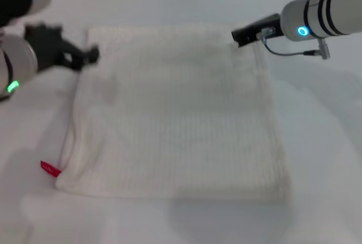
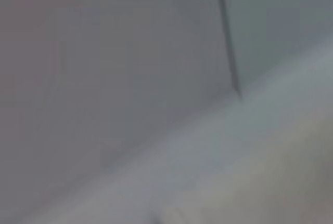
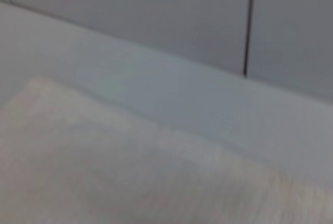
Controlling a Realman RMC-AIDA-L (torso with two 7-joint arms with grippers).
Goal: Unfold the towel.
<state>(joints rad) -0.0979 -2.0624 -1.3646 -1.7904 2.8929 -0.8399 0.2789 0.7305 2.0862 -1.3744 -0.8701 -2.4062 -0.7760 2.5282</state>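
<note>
The white ribbed towel [image 1: 175, 114] lies spread flat on the white table, roughly square, with a small red label tag [image 1: 50, 168] at its near left corner. Its left edge is slightly rumpled. My left gripper [image 1: 85, 54] is at the towel's far left corner. My right gripper [image 1: 240, 35] is at the towel's far right corner, just above the cloth. The right wrist view shows the towel's far edge [image 3: 130, 177] close up. The left wrist view shows the wall, the table's far edge and part of the towel.
The white table [image 1: 322, 142] stretches around the towel on all sides. A grey wall with a dark vertical seam [image 3: 248, 26] stands behind the table.
</note>
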